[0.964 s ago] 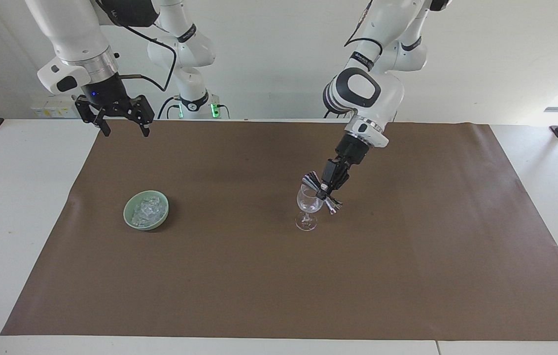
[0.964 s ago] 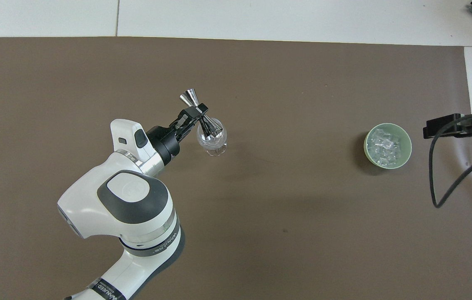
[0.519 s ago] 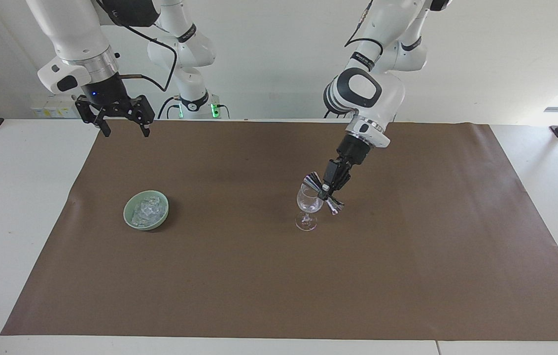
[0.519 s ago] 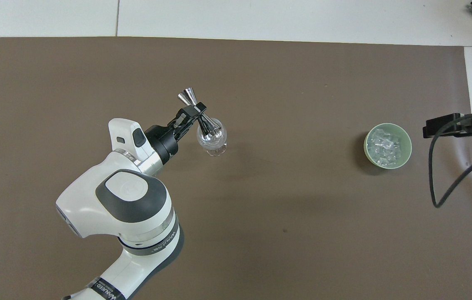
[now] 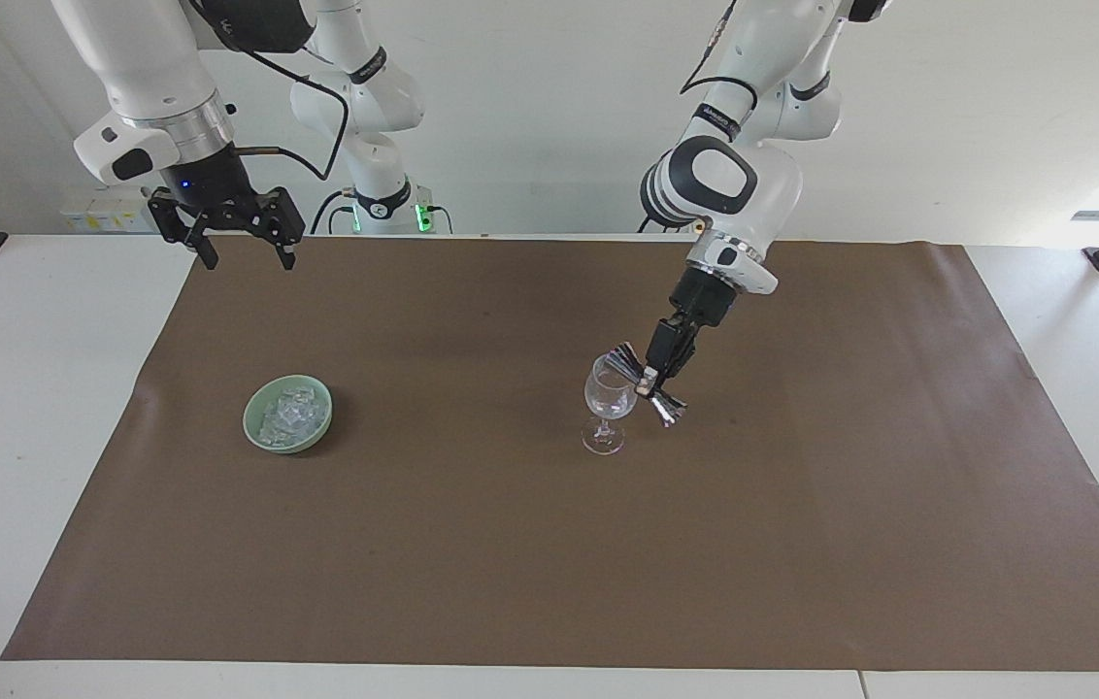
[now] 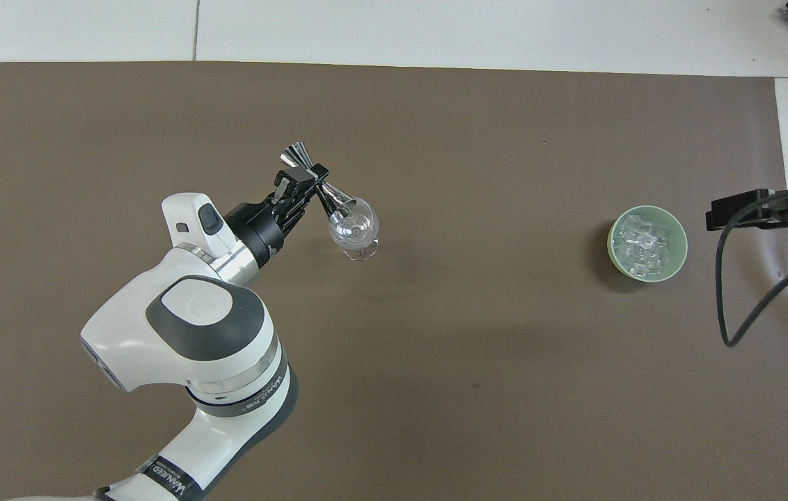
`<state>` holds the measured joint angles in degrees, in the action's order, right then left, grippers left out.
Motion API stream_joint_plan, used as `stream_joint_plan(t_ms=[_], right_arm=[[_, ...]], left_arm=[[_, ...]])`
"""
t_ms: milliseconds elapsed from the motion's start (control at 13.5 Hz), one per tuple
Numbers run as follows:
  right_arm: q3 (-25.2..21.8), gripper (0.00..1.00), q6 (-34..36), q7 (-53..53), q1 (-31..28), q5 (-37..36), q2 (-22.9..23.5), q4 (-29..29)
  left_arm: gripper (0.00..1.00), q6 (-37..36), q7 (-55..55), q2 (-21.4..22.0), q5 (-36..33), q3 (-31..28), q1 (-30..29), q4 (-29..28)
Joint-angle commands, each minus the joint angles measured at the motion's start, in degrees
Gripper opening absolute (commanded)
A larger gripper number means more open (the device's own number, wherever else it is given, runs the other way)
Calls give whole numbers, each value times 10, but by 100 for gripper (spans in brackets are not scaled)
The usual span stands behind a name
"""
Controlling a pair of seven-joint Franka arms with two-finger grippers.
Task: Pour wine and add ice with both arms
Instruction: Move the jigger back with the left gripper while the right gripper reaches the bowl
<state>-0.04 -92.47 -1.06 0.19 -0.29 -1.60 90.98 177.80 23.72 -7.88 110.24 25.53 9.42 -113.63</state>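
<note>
A clear wine glass [image 5: 607, 403] [image 6: 354, 234] stands upright mid-mat; wine is out of view and the glass looks clear. My left gripper [image 5: 649, 382] [image 6: 314, 175] is shut on the waist of a silver double-cone jigger [image 5: 669, 413] [image 6: 294, 154]. The jigger is tilted, one cone's mouth at the glass rim. Ice [image 5: 289, 412] [image 6: 644, 248] lies heaped in a pale green bowl [image 5: 249, 423] [image 6: 613, 240] toward the right arm's end. My right gripper [image 5: 249, 258] hangs open and empty over the mat's side edge, apart from the bowl.
A brown mat [image 5: 549, 563] [image 6: 436, 390] covers most of the white table [image 5: 35, 408]. A black cable [image 6: 731, 306] loops down from the right arm beside the bowl. The left arm's white elbow [image 6: 192, 334] hangs over the mat near the robots.
The left arm has drawn a little toward its own end of the table. The jigger's lower cone slid from over the glass's middle to its rim. The right arm has not moved.
</note>
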Motion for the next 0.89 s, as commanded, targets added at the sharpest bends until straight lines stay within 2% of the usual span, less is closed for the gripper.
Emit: stream_joint_plan(t_ms=[0, 371, 816], right_arm=[[1, 100, -3, 15, -10, 16, -11, 15], [-13, 100, -8, 11, -36, 16, -12, 18], [-13, 100, -158, -41, -35, 15, -46, 138]], left_arm=[[0, 5, -101, -2, 4, 4, -4, 10], [0, 10, -330, 39, 6, 3, -4, -25], [0, -2, -450, 52, 7, 2, -39, -52]])
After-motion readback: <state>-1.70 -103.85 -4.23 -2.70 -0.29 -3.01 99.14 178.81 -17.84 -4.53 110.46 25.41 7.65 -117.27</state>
